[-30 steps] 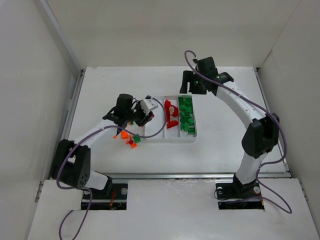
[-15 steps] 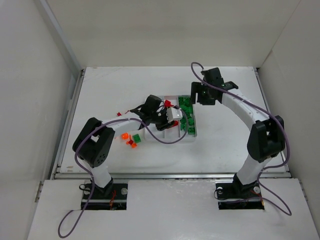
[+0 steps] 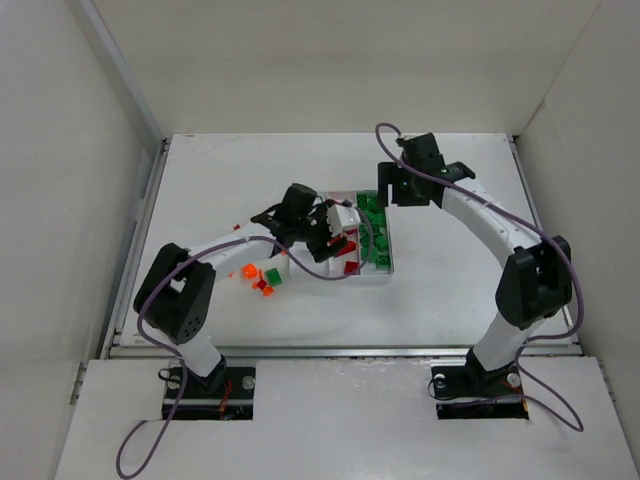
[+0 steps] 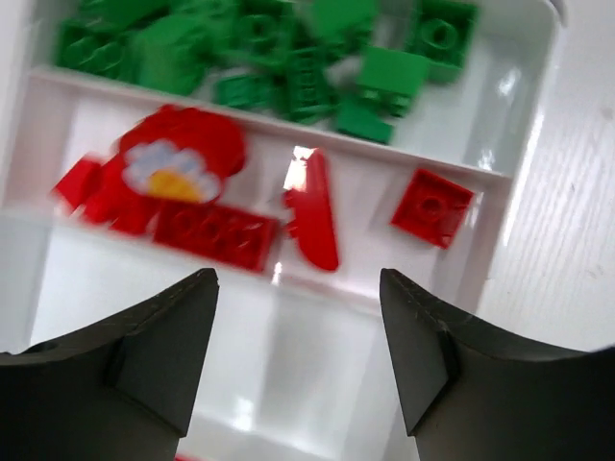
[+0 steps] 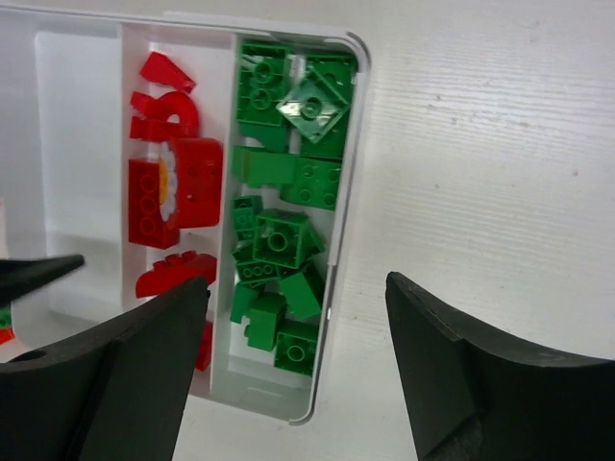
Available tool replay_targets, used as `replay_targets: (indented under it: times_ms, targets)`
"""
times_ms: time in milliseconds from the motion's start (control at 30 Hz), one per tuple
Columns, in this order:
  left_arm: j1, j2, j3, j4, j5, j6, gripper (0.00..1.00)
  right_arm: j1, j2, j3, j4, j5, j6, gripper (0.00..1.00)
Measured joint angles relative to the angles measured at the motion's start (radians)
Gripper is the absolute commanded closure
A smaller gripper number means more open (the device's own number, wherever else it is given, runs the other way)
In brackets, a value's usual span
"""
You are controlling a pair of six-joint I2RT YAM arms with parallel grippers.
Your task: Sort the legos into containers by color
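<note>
Release judged done: left gripper (image 4: 298, 288) is held wide, empty, above the red row of the tray (image 5: 82, 144); right gripper (image 5: 296, 283) is spread too. Centre-left legos (image 3: 258, 276) are to be fetched next.

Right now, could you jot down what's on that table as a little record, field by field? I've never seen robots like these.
Tray: white, three long compartments
Green legos: piled in one outer compartment
Red legos: in the middle compartment
Other outer compartment: no pieces in the part that shows
Loose legos: small cluster of orange, red and green on the table, beside the tray
Left gripper: open, empty, over the tray
Right gripper: open, empty, above the green side
</note>
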Motion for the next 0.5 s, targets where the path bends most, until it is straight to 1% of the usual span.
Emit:
replay_targets:
  times_ms: [33, 133, 200, 300, 400, 433, 467, 500]
  targets:
    - [0.024, -0.023, 0.0, -0.001, -0.007, -0.037, 0.37, 0.017, 0.0, 0.011, -0.003, 0.008, -0.009, 0.19]
    - [0.11, -0.097, -0.005, 0.019, -0.062, -0.185, 0.5, 0.087, 0.005, 0.06, -0.009, 0.016, -0.045, 0.18]
    - [0.222, -0.193, -0.041, 0.046, -0.128, -0.309, 0.57, 0.14, 0.028, 0.116, -0.012, 0.014, -0.07, 0.18]
    - [0.365, -0.32, -0.121, 0.075, -0.289, -0.482, 0.59, 0.22, 0.112, 0.24, -0.022, 0.007, -0.099, 0.18]
    - [0.452, -0.407, -0.207, 0.085, -0.465, -0.628, 0.59, 0.291, 0.237, 0.377, -0.024, -0.01, -0.119, 0.18]
    - [0.465, -0.427, -0.235, 0.086, -0.51, -0.663, 0.55, 0.309, 0.279, 0.419, -0.032, -0.015, -0.124, 0.18]
    - [0.476, -0.446, -0.269, 0.09, -0.559, -0.701, 0.49, 0.327, 0.326, 0.464, -0.034, -0.02, -0.128, 0.18]
    - [0.485, -0.463, -0.303, 0.09, -0.598, -0.73, 0.47, 0.345, 0.373, 0.507, -0.041, -0.025, -0.132, 0.18]
